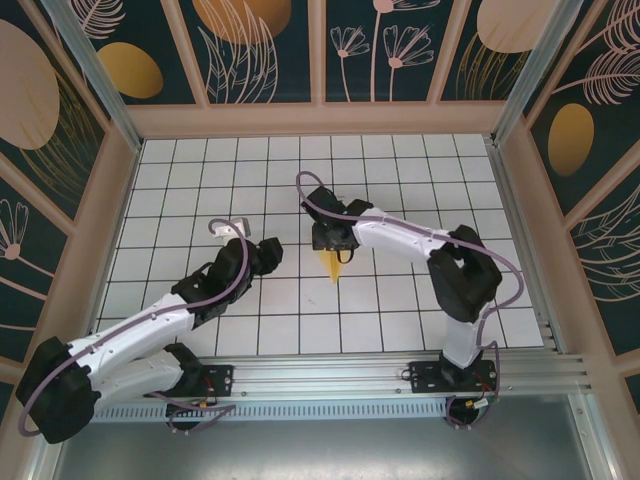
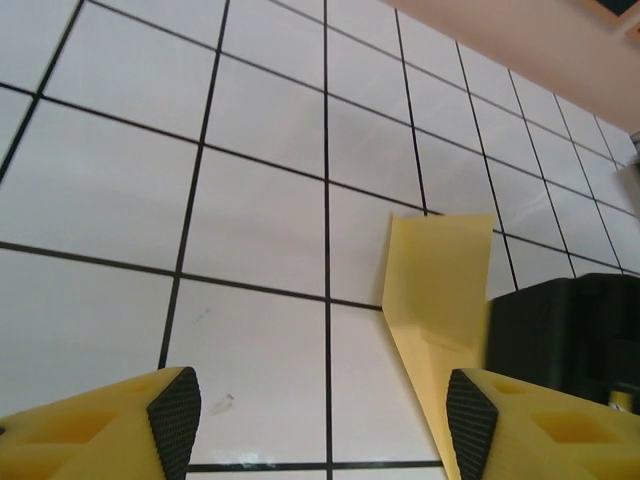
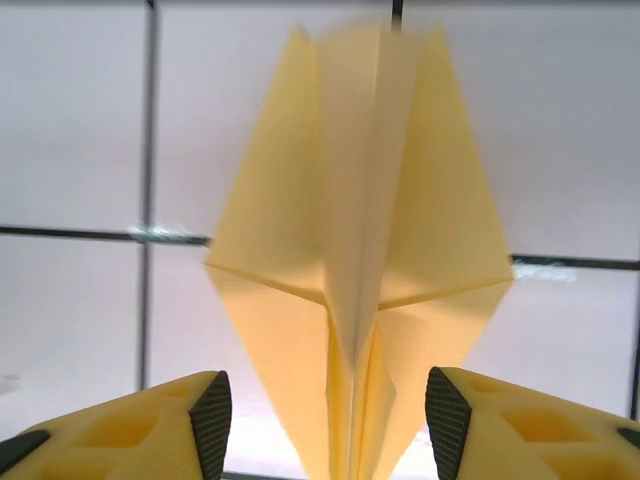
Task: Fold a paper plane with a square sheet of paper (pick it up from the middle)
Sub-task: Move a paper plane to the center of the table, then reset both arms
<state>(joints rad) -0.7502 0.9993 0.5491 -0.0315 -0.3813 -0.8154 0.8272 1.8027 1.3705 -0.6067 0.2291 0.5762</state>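
The square sheet of paper is folded into a slim yellow paper plane (image 1: pixel 333 266) that lies on the tiled table, its pointed tip toward the near edge. My right gripper (image 1: pixel 333 240) hovers over its wide end. In the right wrist view the paper plane (image 3: pixel 355 250) shows a centre crease and two spread wings. The right gripper (image 3: pixel 327 410) is open, with a gap between each pad and the paper. My left gripper (image 1: pixel 268 255) sits just left of the plane. It is open and empty (image 2: pixel 322 415), and the paper plane (image 2: pixel 440 290) lies beside its right finger.
White grid tiles (image 1: pixel 400 180) cover the floor, ringed by wooden walls (image 1: pixel 320 118). The right gripper's black body (image 2: pixel 560 330) stands close beside my left fingers. A metal rail (image 1: pixel 340 375) with both arm bases runs along the near edge.
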